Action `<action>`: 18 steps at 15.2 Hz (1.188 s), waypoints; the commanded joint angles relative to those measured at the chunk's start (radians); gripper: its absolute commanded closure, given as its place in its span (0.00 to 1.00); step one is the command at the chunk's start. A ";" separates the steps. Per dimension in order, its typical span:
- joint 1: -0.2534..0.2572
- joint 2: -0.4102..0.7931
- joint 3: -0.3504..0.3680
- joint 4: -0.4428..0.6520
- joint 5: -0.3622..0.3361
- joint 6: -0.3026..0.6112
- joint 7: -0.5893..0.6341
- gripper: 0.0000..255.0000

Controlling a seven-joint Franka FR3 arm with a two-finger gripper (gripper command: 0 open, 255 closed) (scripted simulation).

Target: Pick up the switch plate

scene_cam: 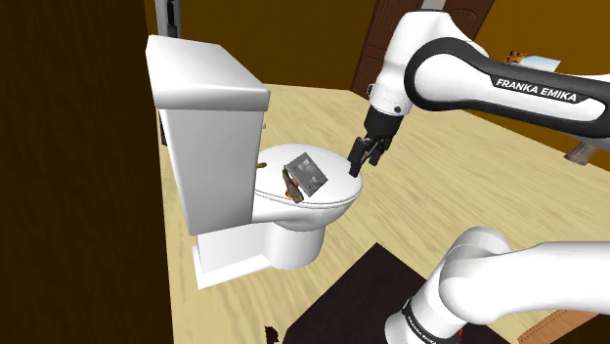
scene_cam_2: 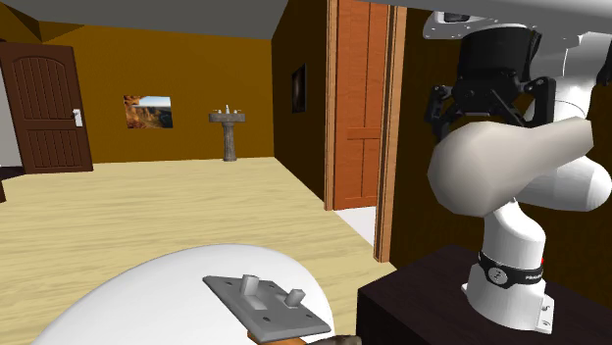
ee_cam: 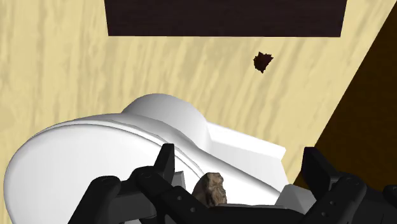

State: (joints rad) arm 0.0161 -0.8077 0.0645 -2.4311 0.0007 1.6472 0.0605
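switch plate lies beside brown lump on toilet lid; end effector spread, empty.

Light was even and flat in all 3 views. The white toilet below the jaws of the gripper was brightest, softly shaded under its bowl. The wall beyond it was dim brown.

Home bathroom: white toilet, pedestal sink, wood-plank floor, panelled door, framed picture on ochre wall.
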 commanded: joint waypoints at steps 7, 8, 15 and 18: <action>-0.028 0.076 -0.024 -0.117 -0.078 0.280 -0.051 0.00; -0.033 0.095 -0.029 -0.131 -0.091 0.328 -0.058 0.00; -0.087 0.285 -0.056 -0.175 -0.194 0.670 -0.085 0.00; -0.116 0.389 -0.063 -0.164 -0.246 0.811 -0.084 0.00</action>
State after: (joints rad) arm -0.0874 -0.4597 0.0087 -2.5996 -0.2254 2.3999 -0.0193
